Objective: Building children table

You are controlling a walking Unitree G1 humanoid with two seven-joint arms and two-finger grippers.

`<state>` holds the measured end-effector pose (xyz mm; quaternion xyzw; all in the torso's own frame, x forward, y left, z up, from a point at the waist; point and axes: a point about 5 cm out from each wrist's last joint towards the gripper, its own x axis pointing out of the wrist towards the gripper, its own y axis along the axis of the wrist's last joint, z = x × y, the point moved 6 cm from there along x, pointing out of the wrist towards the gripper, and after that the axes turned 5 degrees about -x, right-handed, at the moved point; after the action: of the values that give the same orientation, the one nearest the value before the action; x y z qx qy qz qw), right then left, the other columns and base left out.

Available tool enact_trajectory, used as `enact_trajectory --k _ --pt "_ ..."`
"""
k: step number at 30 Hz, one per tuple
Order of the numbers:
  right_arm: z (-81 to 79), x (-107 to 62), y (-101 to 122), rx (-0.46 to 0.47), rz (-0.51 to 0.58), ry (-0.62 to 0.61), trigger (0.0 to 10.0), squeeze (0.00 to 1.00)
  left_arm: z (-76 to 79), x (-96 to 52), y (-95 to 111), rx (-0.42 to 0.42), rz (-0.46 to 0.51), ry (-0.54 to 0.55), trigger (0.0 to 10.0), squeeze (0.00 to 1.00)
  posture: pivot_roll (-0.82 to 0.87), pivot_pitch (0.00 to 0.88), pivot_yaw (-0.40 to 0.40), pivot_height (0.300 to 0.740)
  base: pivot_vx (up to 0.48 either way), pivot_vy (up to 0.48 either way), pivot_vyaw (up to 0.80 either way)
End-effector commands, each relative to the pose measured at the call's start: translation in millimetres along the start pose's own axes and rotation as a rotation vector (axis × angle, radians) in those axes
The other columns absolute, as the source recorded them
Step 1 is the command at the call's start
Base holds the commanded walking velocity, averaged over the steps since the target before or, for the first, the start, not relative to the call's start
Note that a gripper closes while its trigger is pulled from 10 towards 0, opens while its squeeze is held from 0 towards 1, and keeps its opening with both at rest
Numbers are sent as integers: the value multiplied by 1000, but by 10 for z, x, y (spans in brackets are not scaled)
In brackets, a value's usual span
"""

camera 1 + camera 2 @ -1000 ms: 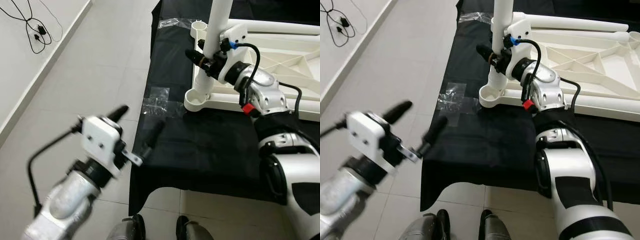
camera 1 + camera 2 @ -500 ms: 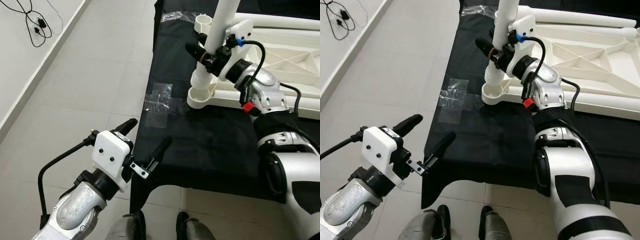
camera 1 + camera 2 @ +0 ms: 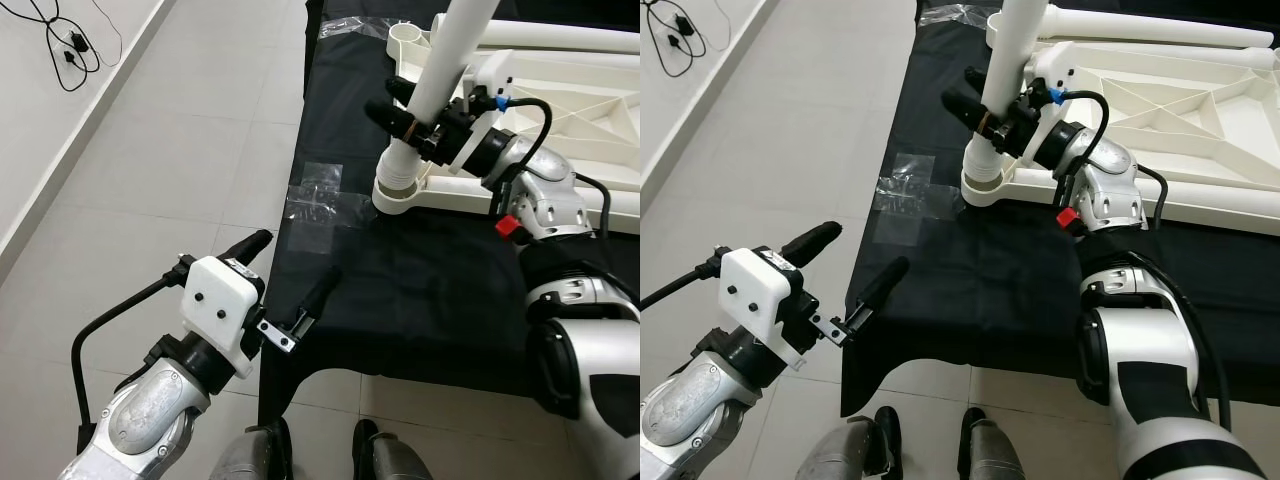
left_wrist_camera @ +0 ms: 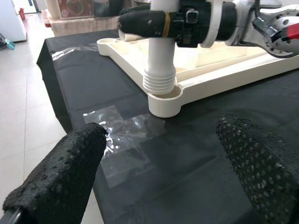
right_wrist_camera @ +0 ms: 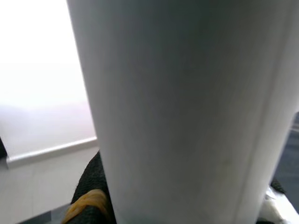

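Right hand (image 3: 418, 122) grips the white table leg (image 3: 440, 85) — its threaded end sits tilted in the tabletop's corner socket (image 3: 397, 196); left hand (image 3: 285, 283) hovers released

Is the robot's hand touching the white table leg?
Touching. In the left wrist view, the right end effector is clamped around the white leg.

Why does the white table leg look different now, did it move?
Yes. The right gripper has tilted the table leg so its top leans further right, away from upright, while its threaded end stays at the corner socket of the tabletop.
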<state>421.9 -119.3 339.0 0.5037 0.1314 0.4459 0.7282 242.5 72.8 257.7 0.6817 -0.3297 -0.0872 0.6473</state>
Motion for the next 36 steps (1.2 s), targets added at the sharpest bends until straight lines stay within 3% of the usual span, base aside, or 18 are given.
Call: enact_trajectory --k 1,13,18,27,36 --pt "-98 36 -139 -2 -61 48 10000 0 32 -19 -2 8 -5 -12 10000 0 115 398 -11 740 0 0 0" --pt "-226 62 44 96 9 256 10000 0 33 -10 12 13 1 -14 10000 0 123 399 -18 740 0 0 0" --pt "-59 -83 165 74 1 280 10000 0 22 -28 19 18 -3 -8 10000 0 136 401 -18 740 0 0 0" --pt "63 -62 186 9 -23 198 10000 0 39 -11 29 14 2 -16 10000 0 138 402 -9 740 0 0 0" --pt "-150 -63 162 55 2 357 10000 0 44 -23 49 17 2 -16 10000 0 151 411 -7 740 0 0 0"
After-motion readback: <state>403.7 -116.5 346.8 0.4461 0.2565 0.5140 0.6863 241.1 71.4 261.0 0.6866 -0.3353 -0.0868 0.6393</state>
